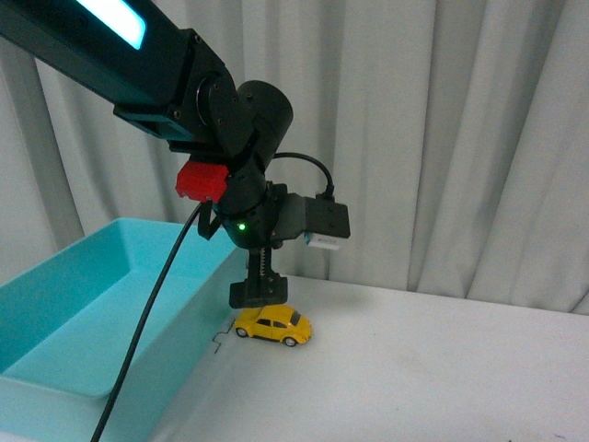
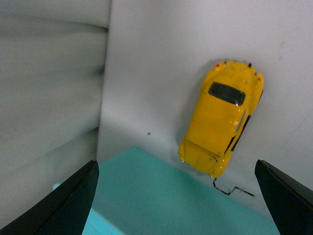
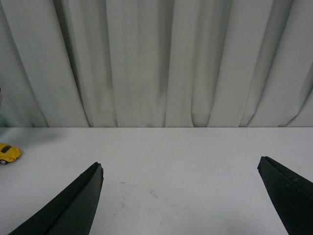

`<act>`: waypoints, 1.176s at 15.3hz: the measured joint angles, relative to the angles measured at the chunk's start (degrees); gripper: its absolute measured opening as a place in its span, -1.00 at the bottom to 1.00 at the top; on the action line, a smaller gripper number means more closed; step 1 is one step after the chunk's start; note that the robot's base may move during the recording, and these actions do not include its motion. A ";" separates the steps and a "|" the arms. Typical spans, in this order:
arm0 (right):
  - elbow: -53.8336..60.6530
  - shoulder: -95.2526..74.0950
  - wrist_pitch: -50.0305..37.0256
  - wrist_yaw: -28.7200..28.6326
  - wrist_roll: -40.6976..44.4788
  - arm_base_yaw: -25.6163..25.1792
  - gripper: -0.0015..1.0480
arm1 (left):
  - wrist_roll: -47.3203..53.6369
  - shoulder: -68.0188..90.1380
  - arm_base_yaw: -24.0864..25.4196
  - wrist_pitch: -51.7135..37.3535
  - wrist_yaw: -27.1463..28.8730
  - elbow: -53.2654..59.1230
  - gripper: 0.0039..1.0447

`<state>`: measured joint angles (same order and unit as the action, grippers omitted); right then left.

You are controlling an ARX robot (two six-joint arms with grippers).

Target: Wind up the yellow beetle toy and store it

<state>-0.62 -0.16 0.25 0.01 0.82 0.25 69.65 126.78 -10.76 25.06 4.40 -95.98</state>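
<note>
The yellow beetle toy (image 1: 274, 325) stands on its wheels on the white table, just right of the turquoise bin (image 1: 55, 304). My left gripper (image 1: 259, 292) hangs open directly above and slightly behind the toy, jaws pointing down. Seen from the left wrist, the yellow beetle toy (image 2: 222, 117) lies beyond the wide-apart black fingertips (image 2: 68, 200), with nothing between them and the bin's corner (image 2: 161, 196) below. My right gripper (image 3: 181, 196) is open over bare table, and the yellow beetle toy (image 3: 9, 152) shows small at that view's edge. The right arm is out of the front view.
A short black scribble mark (image 1: 219, 339) lies on the table by the bin's corner. Pale curtains (image 1: 442, 138) close off the back. The left arm's black cable (image 1: 147, 322) hangs over the bin. White table (image 1: 433, 378) stretches to the right of the toy.
</note>
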 joint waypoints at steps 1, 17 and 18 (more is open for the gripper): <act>0.00 0.00 0.00 0.00 0.00 0.00 0.87 | 2.47 1.18 0.04 1.44 1.44 -0.50 0.88; 0.00 0.00 -0.02 0.00 0.00 0.00 0.87 | 9.68 13.75 -0.63 7.13 5.46 -11.04 -0.25; 0.00 0.00 -0.02 0.00 0.00 0.00 0.87 | 9.33 13.75 -0.72 7.32 5.40 -11.19 -0.29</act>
<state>-0.62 -0.16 0.23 0.01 0.82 0.25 78.98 140.53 -11.49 32.38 9.80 -107.18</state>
